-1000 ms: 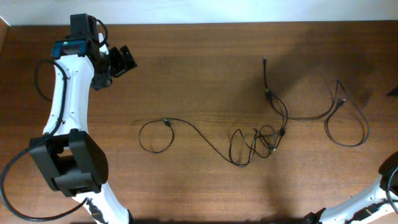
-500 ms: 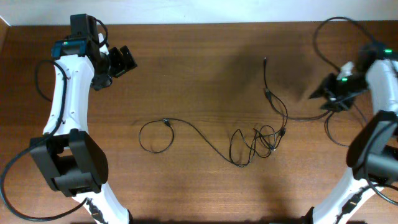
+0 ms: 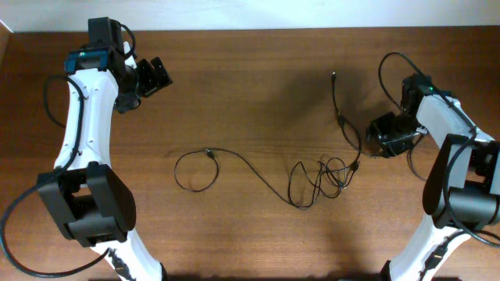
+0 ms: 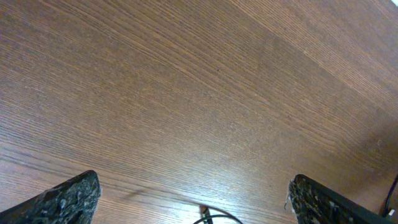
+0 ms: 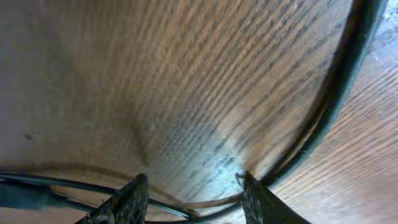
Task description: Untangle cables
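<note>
Overhead: the cables (image 3: 266, 178) lie spread across the table (image 3: 250, 94), bunched into a knot (image 3: 324, 178) near the middle, so you are at the opening step, going for a first strand. One loop (image 3: 195, 168) trails away from the knot toward the left arm's side. Another strand climbs from the knot toward the far edge. The right gripper (image 3: 387, 134) is low, near the knot on the right arm's side, over the strand that leads out of it. The left gripper (image 3: 150, 76) is well apart from the knot, up by the far left corner.

Left wrist: the left gripper (image 4: 193, 204) is wide, its tips in the two bottom corners, holding nothing. Only a scrap of cable shows at the bottom edge.

Right wrist: the right gripper (image 5: 194, 198) stands narrowed but with a gap. A thin strand of the cables (image 5: 62, 182) runs across just at its tips, and you cannot confirm it is pinched. By my reckoning, your next move calls for closing on that strand, then drawing it away from the knot slowly so the knot does not tighten.
</note>
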### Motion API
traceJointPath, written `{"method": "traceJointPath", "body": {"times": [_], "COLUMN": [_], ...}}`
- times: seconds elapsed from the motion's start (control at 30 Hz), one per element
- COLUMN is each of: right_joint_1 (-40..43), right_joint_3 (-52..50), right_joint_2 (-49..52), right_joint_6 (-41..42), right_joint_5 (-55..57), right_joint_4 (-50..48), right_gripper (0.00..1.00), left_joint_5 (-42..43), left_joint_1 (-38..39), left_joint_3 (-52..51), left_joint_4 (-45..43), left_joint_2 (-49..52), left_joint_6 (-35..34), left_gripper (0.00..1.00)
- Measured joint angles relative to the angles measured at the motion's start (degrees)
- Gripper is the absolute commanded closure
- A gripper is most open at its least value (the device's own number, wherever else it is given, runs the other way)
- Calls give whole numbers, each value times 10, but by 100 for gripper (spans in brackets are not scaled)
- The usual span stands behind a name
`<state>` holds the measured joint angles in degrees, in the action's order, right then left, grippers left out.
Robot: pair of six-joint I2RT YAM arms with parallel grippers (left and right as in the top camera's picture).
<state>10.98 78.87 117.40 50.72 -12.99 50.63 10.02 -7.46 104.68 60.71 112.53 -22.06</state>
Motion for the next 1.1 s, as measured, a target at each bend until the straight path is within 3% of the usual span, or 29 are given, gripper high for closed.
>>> {"method": "traceJointPath", "body": {"times": [0.07, 0.23, 0.43, 0.67, 0.77, 0.97, 1.0, 1.03, 1.07, 1.1], "right_joint_1": [0, -1, -2, -4, -13, -21, -21, -21, -21, -21], "right_joint_3": [-6, -5, 50, 73, 64, 7, -8, -16, -24, -30], "right_joint_2": [-4, -4, -6, -9, -9, -10, -10, -11, -16, -19], "right_joint_6": [13, 4, 4, 75, 96, 167, 172, 176, 177, 179], "right_joint_5": [-1, -28, -47, -57, -34, 19, 23, 24, 24, 24], "right_joint_4": [-6, 5, 99, 143, 144, 101, 76, 66, 54, 42], "right_gripper": [57, 50, 45, 40, 31, 31, 32, 41, 53, 77], "left_joint_5": [0, 0, 0, 0, 0, 0, 0, 0, 0, 0], "left_joint_1": [0, 0, 0, 0, 0, 0, 0, 0, 0, 0], "left_joint_3": [0, 0, 0, 0, 0, 0, 0, 0, 0, 0], "left_joint_4": [0, 0, 0, 0, 0, 0, 0, 0, 0, 0], "left_joint_2": [0, 0, 0, 0, 0, 0, 0, 0, 0, 0], "left_joint_6": [0, 0, 0, 0, 0, 0, 0, 0, 0, 0], "left_gripper": [1, 1, 1, 1, 1, 1, 1, 1, 1, 1]}}
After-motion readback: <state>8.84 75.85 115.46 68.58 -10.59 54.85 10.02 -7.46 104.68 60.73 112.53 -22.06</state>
